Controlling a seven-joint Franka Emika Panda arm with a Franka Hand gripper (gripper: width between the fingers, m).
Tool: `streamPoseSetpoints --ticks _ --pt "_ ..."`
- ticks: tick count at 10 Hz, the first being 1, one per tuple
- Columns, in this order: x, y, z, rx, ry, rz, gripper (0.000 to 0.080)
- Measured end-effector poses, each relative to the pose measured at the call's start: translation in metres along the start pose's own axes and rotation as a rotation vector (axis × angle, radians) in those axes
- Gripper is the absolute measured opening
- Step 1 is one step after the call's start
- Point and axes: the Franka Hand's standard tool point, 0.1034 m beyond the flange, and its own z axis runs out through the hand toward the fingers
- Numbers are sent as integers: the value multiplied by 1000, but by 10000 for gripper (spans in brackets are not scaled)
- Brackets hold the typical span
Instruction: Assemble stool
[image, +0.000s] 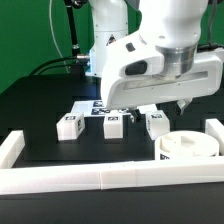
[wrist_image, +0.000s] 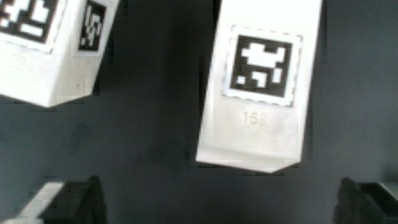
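Three short white legs with black-and-white tags lie in a row on the black table: one (image: 69, 125) at the exterior view's left, one (image: 112, 124) in the middle, one (image: 155, 122) at the right. The round white seat (image: 188, 146) sits at the exterior view's right, by the rail. My gripper (image: 165, 105) hangs above the right leg, fingertips showing below the hand. In the wrist view a leg (wrist_image: 263, 95) lies just ahead of my open, empty gripper (wrist_image: 217, 205); another leg (wrist_image: 54, 50) lies beside it. Both dark fingertips (wrist_image: 71, 203) show wide apart.
A long white border rail (image: 100, 178) runs along the near edge and turns up at both ends. The marker board (image: 100, 104) lies behind the legs, mostly covered by the arm. A green backdrop stands behind the table.
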Motion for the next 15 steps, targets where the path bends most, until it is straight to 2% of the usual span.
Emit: streamPoseSetpoints --ticks 2,3,4,5,7,9,13,15 --pt "11 7 -8 16 -153 10 649" --pt "14 3 -5 25 -216 20 649" --pt "13 -5 -1 22 -251 8 649" --pt "5 -7 3 26 -333 2 649" --pt "13 -6 4 26 -321 3 649" --pt "8 -12 15 16 -341 35 649" --pt "10 -9 17 14 -320 42 649" --pt "7 -6 28 -1 -345 131 649"
